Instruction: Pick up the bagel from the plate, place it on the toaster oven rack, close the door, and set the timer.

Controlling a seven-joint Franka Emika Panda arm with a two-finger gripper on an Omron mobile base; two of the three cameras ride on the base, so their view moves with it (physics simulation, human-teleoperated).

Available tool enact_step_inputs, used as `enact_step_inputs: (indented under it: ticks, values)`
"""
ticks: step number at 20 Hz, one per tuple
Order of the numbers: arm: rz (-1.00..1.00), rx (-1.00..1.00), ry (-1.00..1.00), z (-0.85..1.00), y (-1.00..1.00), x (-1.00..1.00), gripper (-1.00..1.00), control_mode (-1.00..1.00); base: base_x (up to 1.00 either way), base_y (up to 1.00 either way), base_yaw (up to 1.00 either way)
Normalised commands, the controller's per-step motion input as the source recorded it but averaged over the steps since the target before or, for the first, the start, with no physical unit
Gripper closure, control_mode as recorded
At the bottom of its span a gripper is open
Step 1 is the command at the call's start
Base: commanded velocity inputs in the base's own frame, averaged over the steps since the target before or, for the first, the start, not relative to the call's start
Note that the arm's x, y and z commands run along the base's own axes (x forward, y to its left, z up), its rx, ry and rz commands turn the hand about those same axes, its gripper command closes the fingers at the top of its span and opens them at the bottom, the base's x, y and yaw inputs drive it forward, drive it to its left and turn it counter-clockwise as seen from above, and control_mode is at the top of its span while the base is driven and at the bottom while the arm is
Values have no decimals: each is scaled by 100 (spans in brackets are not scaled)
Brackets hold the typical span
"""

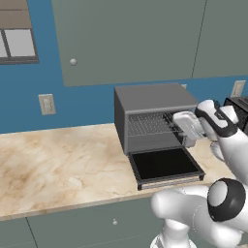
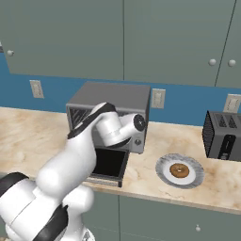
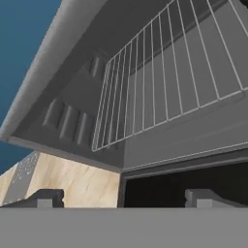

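gripper [image 3: 123,196] standing with jaws apart, holding nothing, tips cut off at hand view's 6 o'clock | silver wire rack [image 3: 164,77] sitting inside boxy grey toaster oven [image 1: 147,114]; dark-glass door [image 1: 164,164] lying open | golden-brown bagel [image 2: 179,170] resting on round pale plate [image 2: 195,176], at 3 o'clock of oven; arm hiding the cavity in right base view

No legible txt (any view)

A beige marbled countertop [image 2: 155,143] runs across mid-frame, carrying the toaster oven [image 2: 113,106] at centre, the plate [image 2: 162,173] lower right, and a black toaster [image 2: 223,135] at right edge.
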Motion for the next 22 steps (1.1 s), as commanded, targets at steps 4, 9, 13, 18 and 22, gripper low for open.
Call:
enact_step_inputs:
  ticks: [4, 9, 13, 18, 22]
  values:
    - [0, 4, -2, -37, 0, 47, -100, -100, 0, 0, 0]
    - [0, 3, -1, -38, 0, 45, -100, -100, 0, 0, 0]
    - [0, 3, 0, -40, 1, 42, -100, -100, 0, 0, 0]
    - [-1, 3, 0, -35, 2, 46, -100, -100, 0, 0, 0]
    - [-2, 2, -1, -33, 0, 42, -100, -100, 0, 0, 0]
